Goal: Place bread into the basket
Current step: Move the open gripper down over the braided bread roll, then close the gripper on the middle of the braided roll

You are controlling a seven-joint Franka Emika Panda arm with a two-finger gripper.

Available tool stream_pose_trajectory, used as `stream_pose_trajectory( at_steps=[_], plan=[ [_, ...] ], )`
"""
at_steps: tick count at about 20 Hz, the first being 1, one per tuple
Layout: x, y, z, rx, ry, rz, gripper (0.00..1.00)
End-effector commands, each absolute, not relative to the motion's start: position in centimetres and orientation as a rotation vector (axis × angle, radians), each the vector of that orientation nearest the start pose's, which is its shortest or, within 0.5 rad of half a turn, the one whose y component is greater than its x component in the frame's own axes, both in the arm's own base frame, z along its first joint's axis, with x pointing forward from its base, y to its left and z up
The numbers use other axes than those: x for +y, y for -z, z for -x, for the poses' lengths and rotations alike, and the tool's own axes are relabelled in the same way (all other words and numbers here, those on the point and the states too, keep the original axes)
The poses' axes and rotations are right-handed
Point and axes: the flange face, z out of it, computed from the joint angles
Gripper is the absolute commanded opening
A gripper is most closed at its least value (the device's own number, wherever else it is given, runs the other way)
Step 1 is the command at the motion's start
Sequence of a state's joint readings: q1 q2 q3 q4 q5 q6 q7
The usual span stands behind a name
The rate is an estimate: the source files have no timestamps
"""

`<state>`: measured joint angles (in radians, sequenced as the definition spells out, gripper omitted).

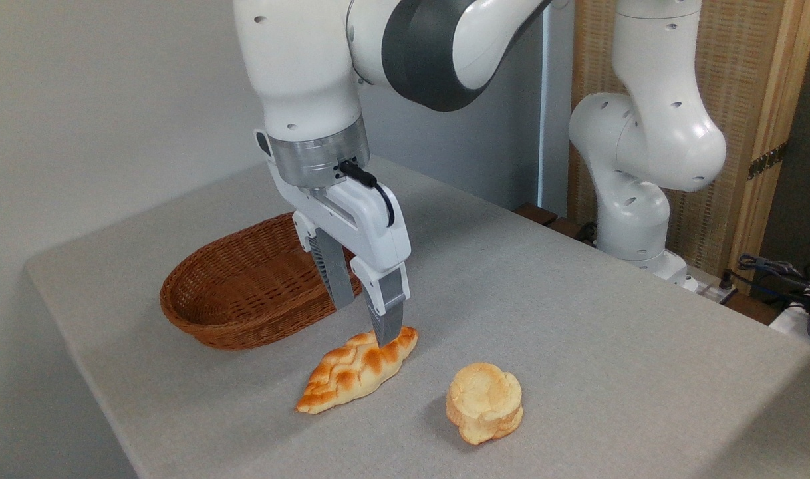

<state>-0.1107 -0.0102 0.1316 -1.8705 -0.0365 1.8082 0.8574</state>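
The bread (352,372), a braided golden-orange loaf with pointed ends, lies on the grey table near its front edge. My gripper (365,319) hangs above the loaf's far right end, open. Its nearer finger (386,313) is still well above the loaf's top; the other finger (335,279) stands behind it, over the basket's near rim. The basket (199,313), oval reddish-brown wicker, sits empty behind and to the left of the loaf, a short gap away.
A round pale-golden flower-shaped bun (483,402) lies to the right of the loaf. The arm's white base (634,219) stands at the table's back right. Cables (777,273) lie beyond the right edge. The table's left and front edges are close.
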Motion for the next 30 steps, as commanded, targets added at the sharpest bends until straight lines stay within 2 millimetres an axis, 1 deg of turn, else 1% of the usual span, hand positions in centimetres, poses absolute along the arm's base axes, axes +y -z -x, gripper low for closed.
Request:
stream_pose_trajectory(
  at_steps=[1,4,6,7,9,10,12,14,17,21,22,24,26,30],
  plan=[
    [-0.9,-48.9,-54.8,1.358,-0.052,2.897,1.00],
    [-1.1,-48.8,-54.9,1.351,-0.023,2.896,1.00],
    [-2.1,-48.8,-54.8,1.373,-0.026,2.890,1.00],
    [-2.1,-48.6,-54.7,1.374,-0.031,2.891,1.00],
    [-2.2,-47.8,-54.6,1.380,-0.051,2.894,1.00],
    [-2.2,-46.9,-54.8,1.381,-0.075,2.897,1.00],
    [-2.2,-46.1,-55.1,1.381,-0.095,2.898,1.00],
    [-2.2,-46.0,-55.3,1.380,-0.073,2.892,1.00],
    [-2.2,-44.9,-55.2,1.373,-0.055,2.889,1.00],
    [-2.3,-44.1,-55.0,1.377,-0.061,2.890,1.00],
    [-2.3,-43.7,-54.9,1.380,-0.073,2.892,1.00],
    [-3.1,-43.2,-54.9,1.399,-0.081,2.883,1.00],
    [-3.2,-42.9,-55.0,1.398,-0.075,2.881,1.00],
    [-3.5,-41.7,-55.0,1.405,-0.083,2.877,1.00]
  ],
)
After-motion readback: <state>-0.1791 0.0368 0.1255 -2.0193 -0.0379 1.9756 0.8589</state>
